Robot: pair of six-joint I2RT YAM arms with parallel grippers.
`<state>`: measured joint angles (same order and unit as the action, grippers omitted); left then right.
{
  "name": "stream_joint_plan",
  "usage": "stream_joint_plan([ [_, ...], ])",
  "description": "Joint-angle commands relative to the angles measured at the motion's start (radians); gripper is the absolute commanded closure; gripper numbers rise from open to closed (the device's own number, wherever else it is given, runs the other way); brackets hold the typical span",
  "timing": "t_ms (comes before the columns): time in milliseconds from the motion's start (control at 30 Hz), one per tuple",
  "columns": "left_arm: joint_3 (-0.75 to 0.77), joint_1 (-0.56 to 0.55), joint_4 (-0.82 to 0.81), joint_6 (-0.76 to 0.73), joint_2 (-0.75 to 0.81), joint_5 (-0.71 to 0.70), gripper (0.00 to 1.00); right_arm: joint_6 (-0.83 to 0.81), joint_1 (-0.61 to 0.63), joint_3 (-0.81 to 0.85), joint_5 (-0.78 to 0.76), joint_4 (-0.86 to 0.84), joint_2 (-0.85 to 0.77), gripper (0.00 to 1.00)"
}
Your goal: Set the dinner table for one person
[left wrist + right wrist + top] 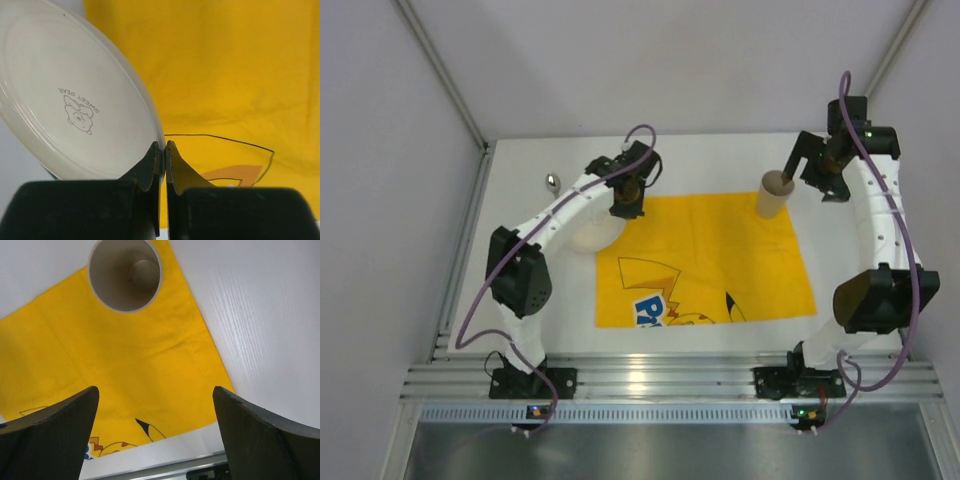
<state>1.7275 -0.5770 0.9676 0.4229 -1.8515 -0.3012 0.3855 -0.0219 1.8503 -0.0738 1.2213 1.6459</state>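
White matte desk (720, 160) fills the top view, with a ribbed aluminium rail (670, 380) along its near edge where both arms are bolted. Far left, a small metal spoon (552, 183) lies on the bare surface, well apart from everything else. Just right of it, the left tool (628, 205) hangs over the left edge of a yellow cartoon-printed mat (720, 250). Its wrist view shows the black fingers (147, 167) pressed together on the rim of a white plate (75, 100), pinching it. The plate is tilted, its face carrying a small bear drawing and the words SWEET DEAR. From above, the plate (592, 235) sits at the mat's left border, partly hidden under the arm. Whether its lower rim touches the desk cannot be told.

The mat lies flat across the middle of the desk, its print toward the near edge. At its far right corner a beige cup (775, 195) stands upright, mouth open to the camera.

Right of the cup, the right tool (813, 172) hovers near it without touching. In the right wrist view its two fingers (60, 425) are spread wide, with nothing between them. The cup (125, 275) lies beyond their tips, and bare desk (260, 315) shows to the right.
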Motion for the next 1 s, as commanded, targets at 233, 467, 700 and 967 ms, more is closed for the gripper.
stream_joint_plan([
  [233, 0.42, -0.331, 0.103, -0.036, -0.346, 0.122, 1.0, -0.023, -0.046, -0.164, -0.072, 0.02, -0.222, 0.02],
  [467, 0.463, -0.408, 0.1, -0.024, -0.419, 0.223, 1.0, -0.027, -0.065, -0.255, -0.095, 0.026, -0.304, 0.0],
  [700, 0.242, -0.42, -0.065, -0.035, -0.359, 0.448, 0.64, -0.022, -0.078, -0.312, -0.095, 0.014, -0.343, 0.0],
  [967, 0.242, -0.411, -0.124, -0.039, -0.246, 0.403, 0.22, -0.008, -0.078, -0.319, -0.078, 0.006, -0.365, 0.0],
])
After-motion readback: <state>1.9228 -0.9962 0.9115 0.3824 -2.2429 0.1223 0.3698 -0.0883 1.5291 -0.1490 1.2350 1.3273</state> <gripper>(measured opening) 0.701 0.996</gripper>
